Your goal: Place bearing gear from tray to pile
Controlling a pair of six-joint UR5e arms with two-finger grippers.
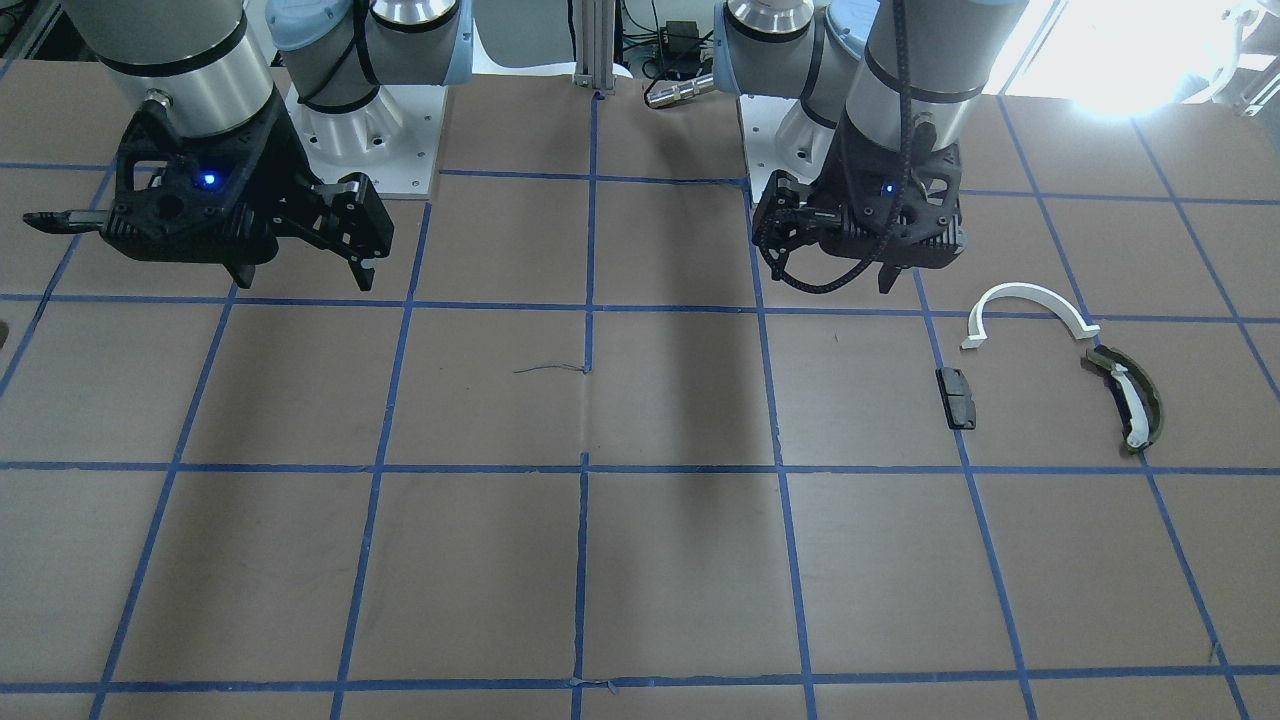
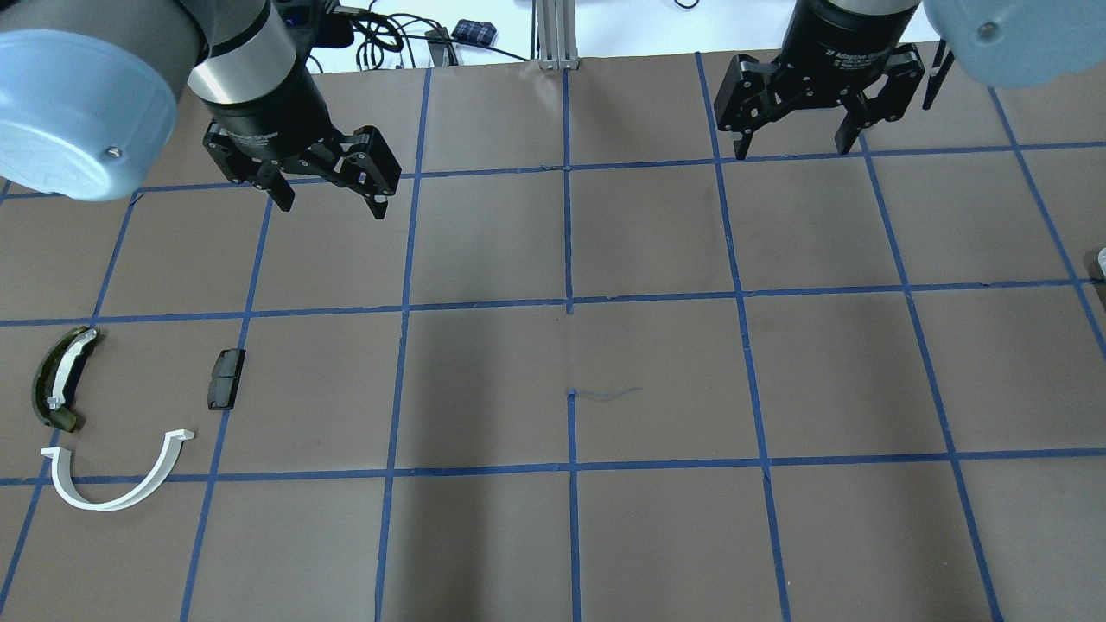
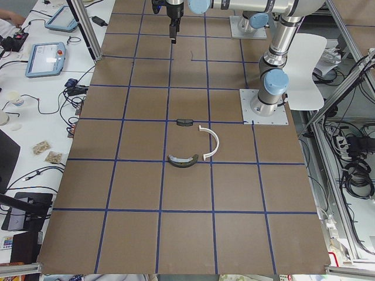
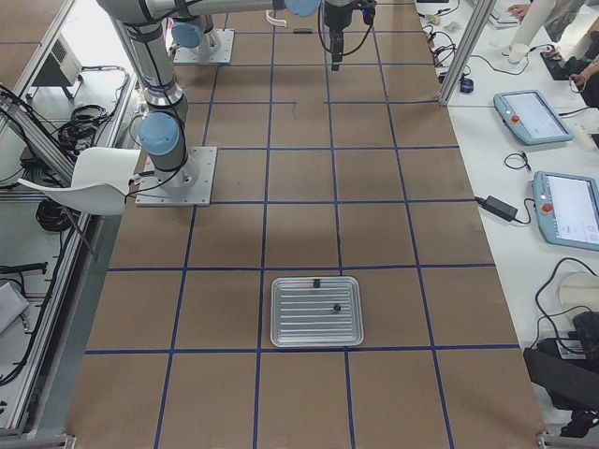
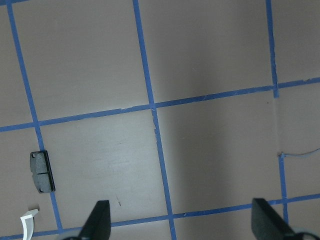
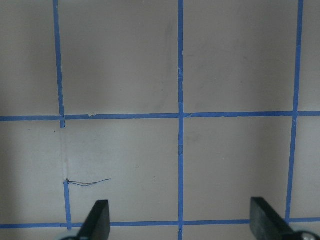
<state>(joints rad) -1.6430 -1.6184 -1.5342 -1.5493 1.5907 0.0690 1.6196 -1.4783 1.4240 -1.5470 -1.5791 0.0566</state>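
The brown paper-covered table [image 2: 657,380], squared off with blue tape, bears a thin dark squiggle [image 2: 609,395] near its centre. On the white side bench beyond the table's far edge lies a blue-edged control tablet [image 4: 529,114], with a second one nearer the camera.

The left gripper [image 2: 333,206] hangs above the table with its fingers apart and nothing between them. The right gripper [image 2: 791,151] hangs the same way, fingers spread and empty. Both arms stand over the stretch of table that separates the tray from the pile.

The silver ridged metal tray [image 4: 299,327] lies flat at the table's end on the robot's right, past the right arm's base. It is clear only in the exterior right view. A small dark part [image 4: 316,282] sits by the tray's far rim and a second small dark part [image 4: 337,308] lies near its middle. Both are too small to tell which is the bearing gear.

The pile lies well apart from the tray, on the robot's left side. It holds a white half-ring arc [image 1: 1025,291], an olive-green curved shoe with a white strip [image 2: 47,389] and a small dark rectangular block [image 2: 226,378]. All three lie flat, near one another but not touching. The left wrist view catches the block and one tip of the arc at its lower left.
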